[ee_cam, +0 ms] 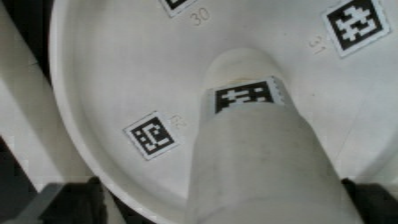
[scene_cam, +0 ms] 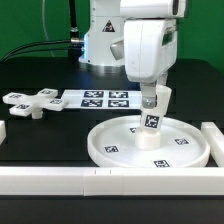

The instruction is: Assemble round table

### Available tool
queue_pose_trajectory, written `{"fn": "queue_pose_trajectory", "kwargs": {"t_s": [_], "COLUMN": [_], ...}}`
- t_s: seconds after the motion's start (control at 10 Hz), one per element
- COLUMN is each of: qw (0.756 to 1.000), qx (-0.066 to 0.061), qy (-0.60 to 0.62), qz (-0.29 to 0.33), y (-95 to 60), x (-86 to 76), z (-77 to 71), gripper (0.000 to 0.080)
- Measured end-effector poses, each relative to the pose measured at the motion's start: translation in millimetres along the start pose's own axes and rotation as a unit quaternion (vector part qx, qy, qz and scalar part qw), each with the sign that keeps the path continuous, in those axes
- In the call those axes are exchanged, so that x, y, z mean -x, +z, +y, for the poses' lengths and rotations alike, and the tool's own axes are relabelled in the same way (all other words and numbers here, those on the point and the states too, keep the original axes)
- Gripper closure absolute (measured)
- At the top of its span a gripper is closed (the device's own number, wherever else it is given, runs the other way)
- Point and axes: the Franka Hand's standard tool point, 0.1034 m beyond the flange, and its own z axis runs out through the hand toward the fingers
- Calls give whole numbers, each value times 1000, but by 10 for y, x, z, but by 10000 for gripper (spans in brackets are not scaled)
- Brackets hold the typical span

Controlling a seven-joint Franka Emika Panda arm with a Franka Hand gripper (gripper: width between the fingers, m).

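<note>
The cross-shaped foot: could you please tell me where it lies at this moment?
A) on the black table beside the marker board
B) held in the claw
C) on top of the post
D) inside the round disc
A: the cross-shaped foot lies flat on the black table, to the exterior view's left of the marker board, apart from the round disc and the post standing in it.

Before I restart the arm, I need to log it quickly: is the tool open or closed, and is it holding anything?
Tool: open, around the upper part of the short white plastic cylinder post standing upright on the large white rimmed round disc; not gripping it.
</note>
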Motion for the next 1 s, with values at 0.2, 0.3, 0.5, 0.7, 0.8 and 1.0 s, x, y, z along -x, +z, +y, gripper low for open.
{"fn": "queue_pose_trajectory", "kwargs": {"t_s": [0.2, 0.3, 0.5, 0.7, 0.8, 1.0], "qw": [998, 997, 992, 992, 992, 992], "qx": [2, 1, 1, -1, -2, -2], "qy": [-66, -81, -123, -129, -129, -123], "qz": [-7, -10, -16, -17, -17, -17], "y": [3, 10, 24, 40, 43, 43], "x": [21, 23, 20, 33, 34, 21], "z": [4, -10, -40, -56, -57, -63], "gripper": [151, 151, 151, 151, 151, 274]}}
